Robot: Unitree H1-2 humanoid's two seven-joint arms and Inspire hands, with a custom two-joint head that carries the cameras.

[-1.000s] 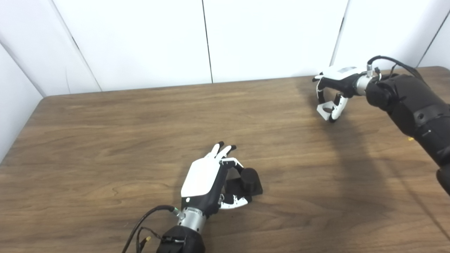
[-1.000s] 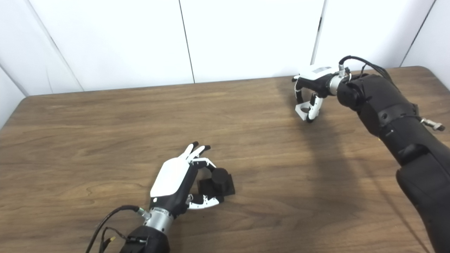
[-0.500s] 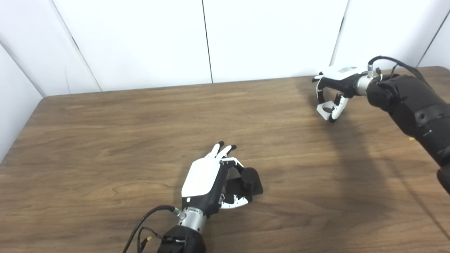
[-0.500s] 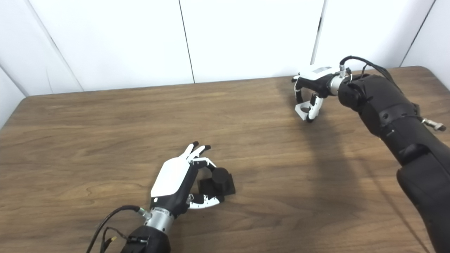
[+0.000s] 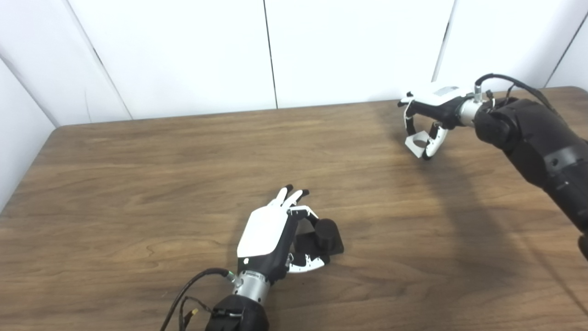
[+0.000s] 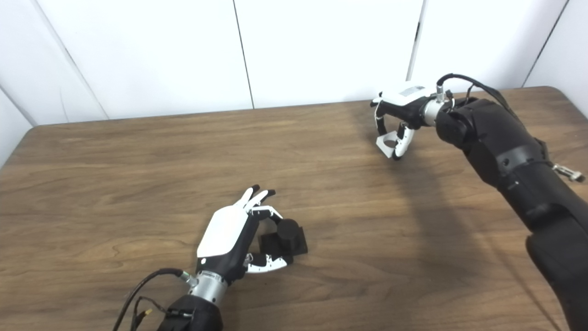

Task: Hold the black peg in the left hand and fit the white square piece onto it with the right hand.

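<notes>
Near front of desk point(image 5: 138, 151): black peg point(image 5: 325, 231), a short round post on a flat square base, resting on the wood just beside the left hand point(image 5: 268, 234).
Left hand: fingers point(image 5: 303, 212) curled round the far side of the post, thumb low along the near edge of the base; looks like a loose cage, and whether it truly grips cannot be told.
Far right of desk: right hand point(image 6: 400, 108) held above the surface, arm reaching in from the right.
Right hand state: fingers closed on the white square piece point(image 6: 389, 143), pinched at its edges, hanging below the palm.
White piece: small flat plate with a round hole; probably light, rigid plastic, smooth and apt to twist in a pinch.
Best hold, piece: by two opposite edges, hole left uncovered, face kept level for the post.
Peg handling: likely stiff and light; base may slide on smooth wood, so clamp the base or the lower post, leaving the top free.
Gap: piece and peg well apart, across the desk diagonal.
Obstructions: nothing lies between them on the wood; only the left fingers beside the post could crowd the plate coming down.
Other: cable point(image 5: 193, 285) trails from the left wrist, away from the work.
</notes>
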